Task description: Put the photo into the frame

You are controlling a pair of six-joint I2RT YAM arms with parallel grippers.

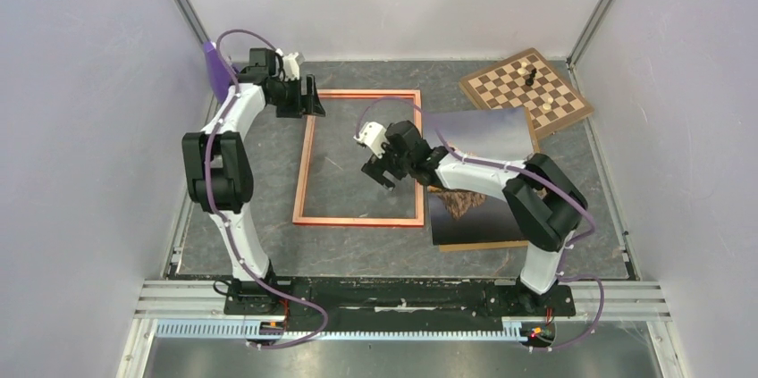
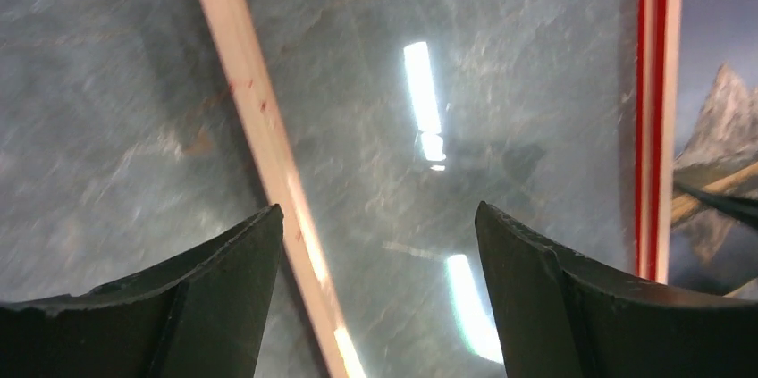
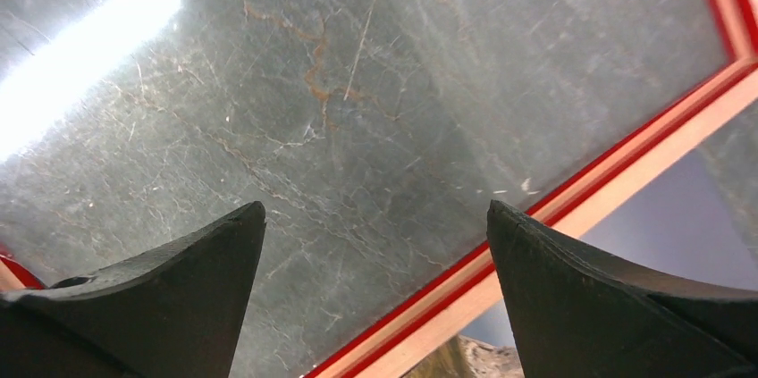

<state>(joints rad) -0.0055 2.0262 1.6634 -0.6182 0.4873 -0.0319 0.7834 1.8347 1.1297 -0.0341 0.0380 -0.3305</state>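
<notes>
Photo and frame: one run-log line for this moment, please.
frame empty; photo outside, on its right; left gripper open; right gripper open

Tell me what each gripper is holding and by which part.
Nothing is held. The left gripper and the right gripper both stand open and empty above the frame. The photo lies to the frame's right, in neither gripper.

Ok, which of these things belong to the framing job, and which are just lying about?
For the job:
- frame
- photo, lying to the right of it

Lying about:
- chessboard with chess pieces
- purple thing in the far left corner
</notes>
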